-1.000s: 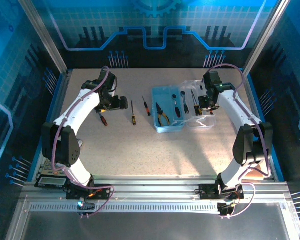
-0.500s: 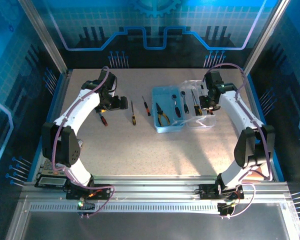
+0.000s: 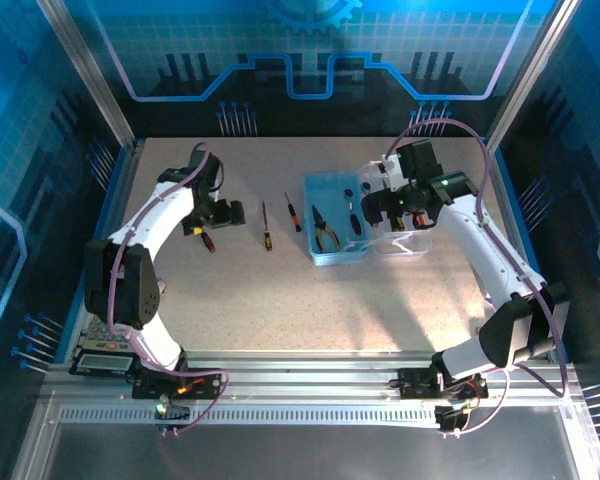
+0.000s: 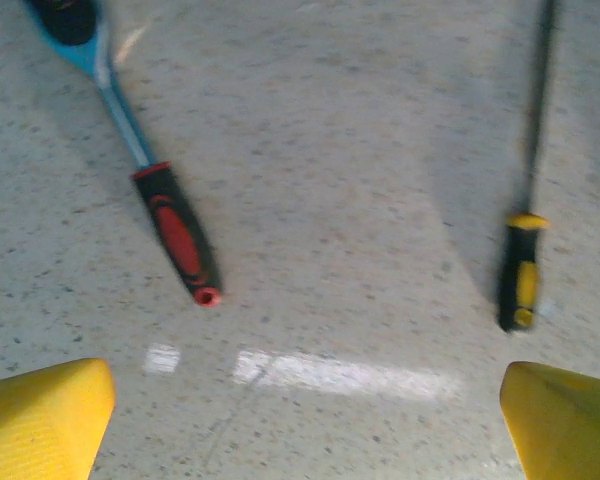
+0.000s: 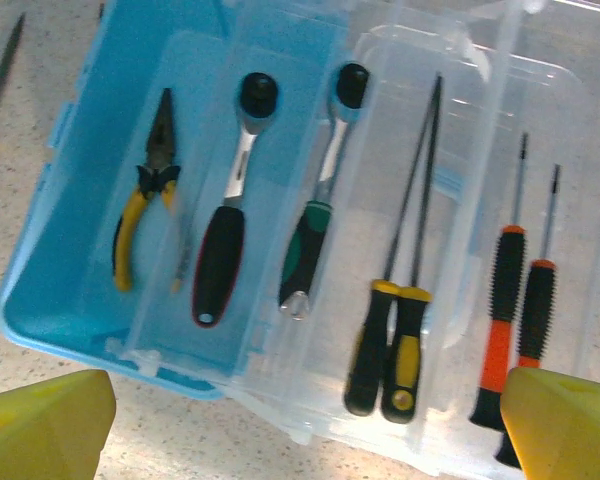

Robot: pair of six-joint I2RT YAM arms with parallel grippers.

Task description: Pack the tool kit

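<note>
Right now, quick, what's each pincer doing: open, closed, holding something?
Left pincer: open, holding nothing.
Right pincer: open, holding nothing.

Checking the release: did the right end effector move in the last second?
Yes. The right end effector shifted left, from above the clear lid toward the blue box, and its jaws now stand open.
</note>
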